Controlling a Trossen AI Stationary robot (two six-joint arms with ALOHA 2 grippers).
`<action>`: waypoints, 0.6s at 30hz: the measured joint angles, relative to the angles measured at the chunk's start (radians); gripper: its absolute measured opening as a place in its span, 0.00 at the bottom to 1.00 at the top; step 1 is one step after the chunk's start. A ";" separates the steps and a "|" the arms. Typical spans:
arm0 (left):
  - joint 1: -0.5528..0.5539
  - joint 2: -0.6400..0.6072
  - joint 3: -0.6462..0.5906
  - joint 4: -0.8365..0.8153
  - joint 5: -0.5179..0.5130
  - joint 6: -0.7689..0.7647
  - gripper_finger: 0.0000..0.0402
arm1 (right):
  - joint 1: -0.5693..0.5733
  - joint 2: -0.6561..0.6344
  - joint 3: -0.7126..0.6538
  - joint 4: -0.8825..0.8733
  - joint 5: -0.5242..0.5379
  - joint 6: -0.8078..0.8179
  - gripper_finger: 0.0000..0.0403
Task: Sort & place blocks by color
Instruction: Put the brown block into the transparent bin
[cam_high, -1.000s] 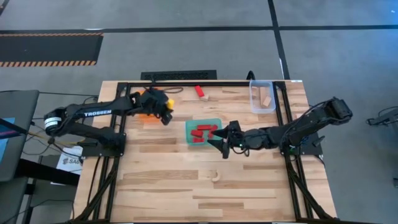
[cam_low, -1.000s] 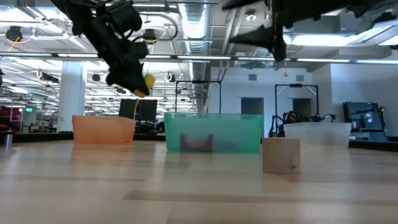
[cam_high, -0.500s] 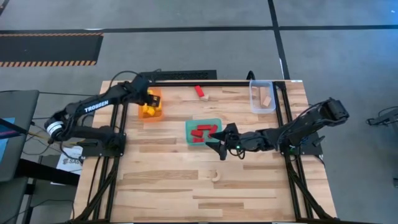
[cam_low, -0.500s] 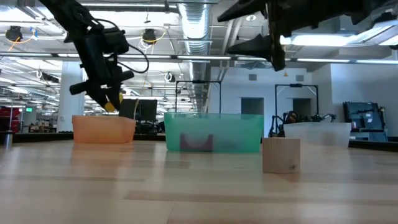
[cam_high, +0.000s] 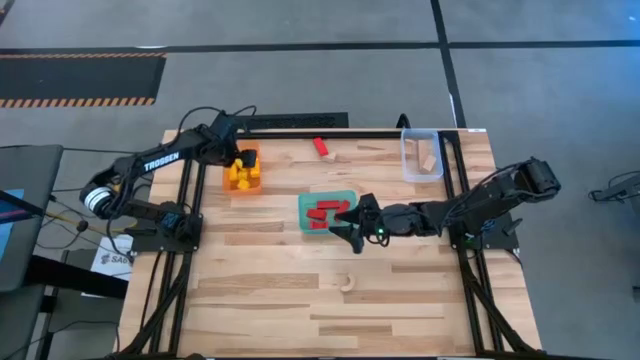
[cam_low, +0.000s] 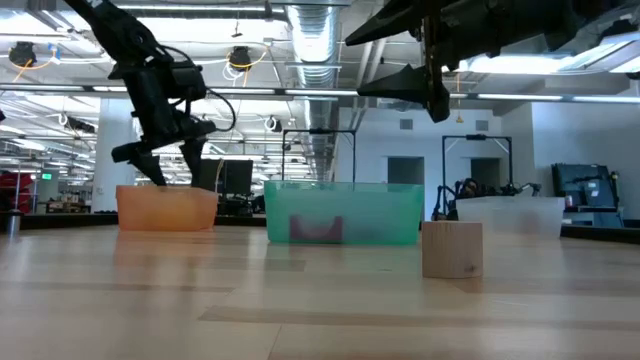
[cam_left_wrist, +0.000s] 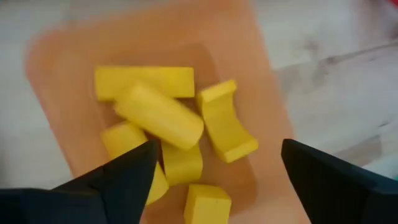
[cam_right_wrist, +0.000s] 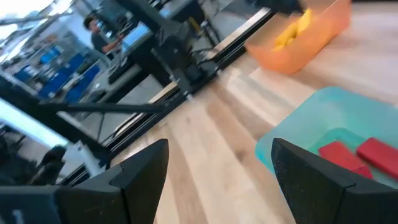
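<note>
Matt yellow blocks (cam_left_wrist: 159, 115) in translucent plastic tray (cam_left_wrist: 261, 93).

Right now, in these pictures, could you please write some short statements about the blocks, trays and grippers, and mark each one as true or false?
1. The orange tray holds yellow blocks. True.
2. The left gripper grips a yellow block. False: it is open and empty above the orange tray.
3. The teal tray holds red blocks. True.
4. Every red block is in a tray. False: one red block lies on the table.
5. The right gripper is shut. False: it is open.
</note>
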 joint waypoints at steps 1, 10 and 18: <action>-0.006 -0.001 0.018 -0.009 -0.006 0.009 0.83 | -0.004 0.000 0.000 -0.004 -0.022 0.000 0.75; -0.251 -0.002 0.142 0.017 -0.020 0.125 0.82 | -0.001 0.000 0.000 -0.088 -0.253 -0.005 0.75; -0.565 -0.001 0.114 0.189 -0.001 0.354 0.80 | 0.059 0.000 0.000 -0.206 -0.405 -0.199 0.75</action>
